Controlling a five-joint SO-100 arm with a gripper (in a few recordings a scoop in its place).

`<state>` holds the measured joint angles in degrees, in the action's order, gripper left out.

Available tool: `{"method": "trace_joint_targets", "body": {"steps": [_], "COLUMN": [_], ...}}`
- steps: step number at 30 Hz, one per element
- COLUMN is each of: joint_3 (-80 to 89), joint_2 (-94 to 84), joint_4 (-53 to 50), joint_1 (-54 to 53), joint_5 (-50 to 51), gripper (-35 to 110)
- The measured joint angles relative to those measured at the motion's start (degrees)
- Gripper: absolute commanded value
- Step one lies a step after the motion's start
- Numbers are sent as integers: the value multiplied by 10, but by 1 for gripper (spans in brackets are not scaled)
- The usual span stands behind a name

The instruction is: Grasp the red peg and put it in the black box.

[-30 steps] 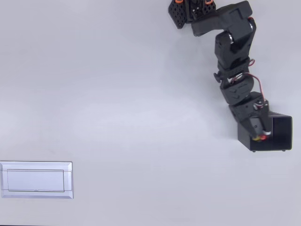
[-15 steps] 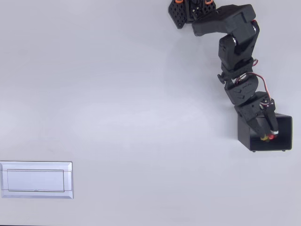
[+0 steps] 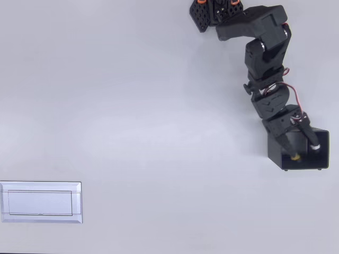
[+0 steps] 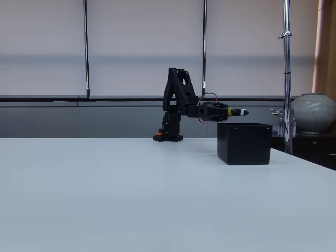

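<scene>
**Gripper open over the black box, peg released.**
At the table's near-left corner in the overhead view lies a white tray [image 3: 41,202]. Near the right edge, the gripper [image 3: 305,152] hangs spread above the black box [image 3: 318,159]. The red peg, visible between the fingers half a second ago, is gone, presumably dropped inside. Risk: withdrawing low could clip the box's thin wall.

The black box [image 3: 318,143] under the black tool [image 3: 304,151] sits on a plain white table [image 3: 132,106]; white tray [image 3: 41,202] far off.
</scene>
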<state>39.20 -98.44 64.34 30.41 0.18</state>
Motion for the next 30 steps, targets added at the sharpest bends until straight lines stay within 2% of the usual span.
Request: {"method": "trace_joint_targets", "body": {"steps": [5, 8, 13, 18, 27, 30], "joint_3": [-31, -69, -146, -237, -376, -383], "joint_2": [25, 72, 195, 337, 617, 712], "joint_4": [0, 0, -31, -87, -301, -422], "joint_1": [-10, -11, -30, -61, -185, -228], "joint_5": [-8, -15, -18, -33, -66, -69], "gripper": [18, 10, 2, 0, 0, 0]}}
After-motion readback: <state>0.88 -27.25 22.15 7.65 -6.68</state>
